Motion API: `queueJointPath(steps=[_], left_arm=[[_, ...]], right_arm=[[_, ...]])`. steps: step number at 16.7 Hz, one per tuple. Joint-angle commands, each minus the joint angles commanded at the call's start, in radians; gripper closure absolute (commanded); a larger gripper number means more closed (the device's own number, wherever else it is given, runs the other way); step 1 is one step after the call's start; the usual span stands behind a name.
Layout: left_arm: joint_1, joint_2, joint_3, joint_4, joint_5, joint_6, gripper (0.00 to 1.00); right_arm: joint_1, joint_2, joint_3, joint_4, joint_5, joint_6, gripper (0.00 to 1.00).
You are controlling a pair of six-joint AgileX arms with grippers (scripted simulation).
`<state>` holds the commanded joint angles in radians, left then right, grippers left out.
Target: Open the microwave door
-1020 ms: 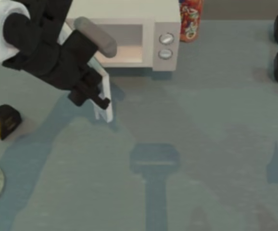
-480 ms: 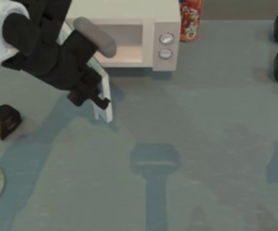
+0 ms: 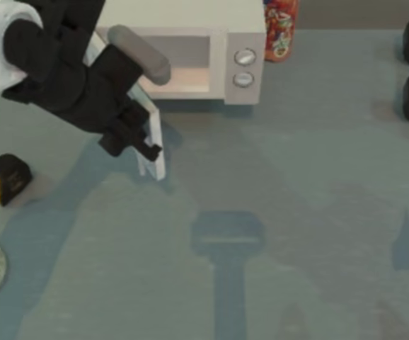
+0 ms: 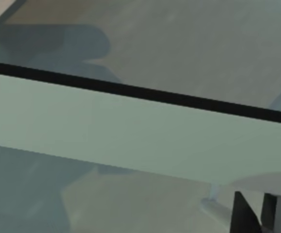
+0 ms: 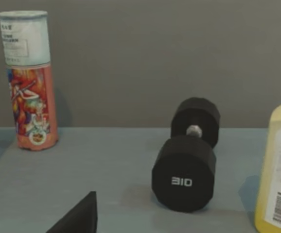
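Nothing has shifted in the last second: the left pincer (image 3: pixel 139 142) stays clamped on the microwave door (image 3: pixel 155 142), swung wide open from the microwave (image 3: pixel 190 42) at the surface's far edge, so the task looks done.

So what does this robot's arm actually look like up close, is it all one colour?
No. In the top view the left arm has a smooth white shell segment, then chunky, angular black parts leading to the left gripper, whose short fingers are black too. No cables or markings show. Of the right gripper only a dark, pointed tip shows in its own wrist view.
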<state>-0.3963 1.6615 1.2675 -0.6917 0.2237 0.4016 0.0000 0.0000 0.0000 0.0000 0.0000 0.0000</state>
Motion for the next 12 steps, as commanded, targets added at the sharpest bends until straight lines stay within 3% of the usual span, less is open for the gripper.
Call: queueJointPath(steps=[5, 12], left_arm=[[0.003, 0.000, -0.001, -0.004, 0.011, 0.014, 1.00], [0.078, -0.017, -0.018, -0.058, 0.089, 0.188, 1.00]], right_arm=[[0.000, 0.000, 0.000, 0.000, 0.000, 0.000, 0.00], [0.000, 0.000, 0.000, 0.000, 0.000, 0.000, 0.00]])
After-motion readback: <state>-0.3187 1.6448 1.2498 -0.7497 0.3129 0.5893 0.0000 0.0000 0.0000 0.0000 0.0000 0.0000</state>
